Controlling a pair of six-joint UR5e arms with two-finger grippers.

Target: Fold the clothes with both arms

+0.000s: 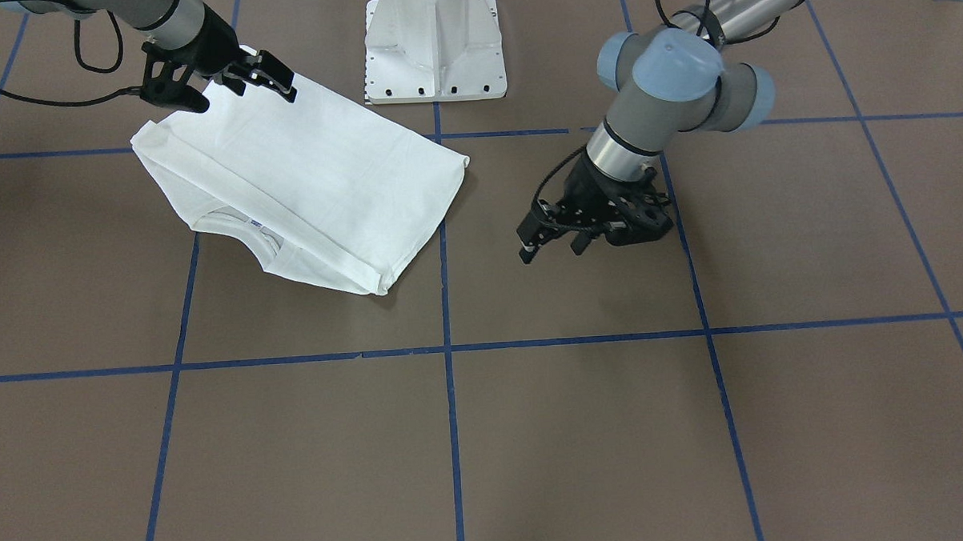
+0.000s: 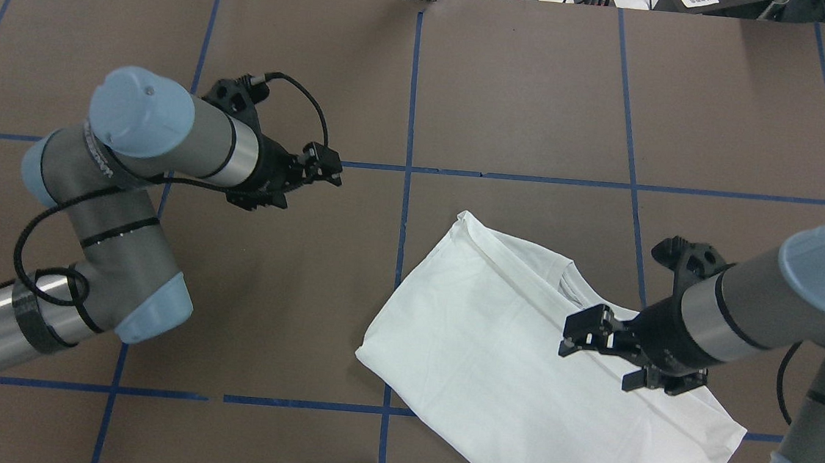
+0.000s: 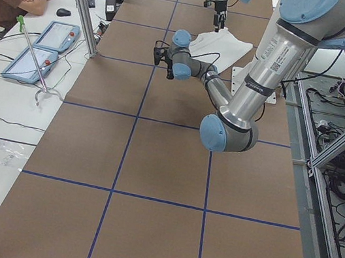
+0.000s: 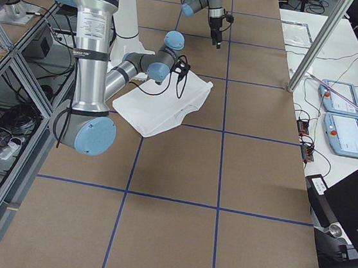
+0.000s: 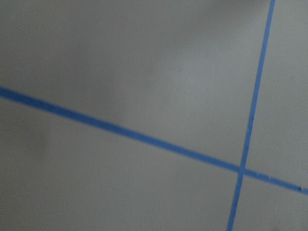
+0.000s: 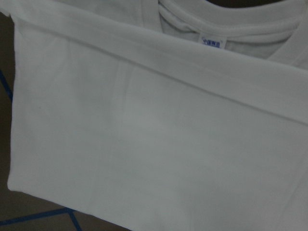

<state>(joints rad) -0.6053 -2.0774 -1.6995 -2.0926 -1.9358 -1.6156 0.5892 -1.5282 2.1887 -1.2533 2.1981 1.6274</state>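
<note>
White shirt (image 1: 318, 180) lies folded in a rough rectangle on the brown table (image 1: 536, 445), on the robot's right half, just beside the white pedestal base (image 1: 434, 48). Its ribbed collar (image 6: 231, 24) and neck label (image 6: 212, 41) show at the edge turned away from the robot. Right gripper (image 1: 239, 95) hangs over the shirt's robot-side edge, jaws spread wide and holding nothing (contact with the cloth cannot be told). Left gripper (image 1: 551, 250) is well apart from the shirt over bare table, jaws spread wide and empty. Its wrist view shows only blue tape lines (image 5: 144, 139).
</note>
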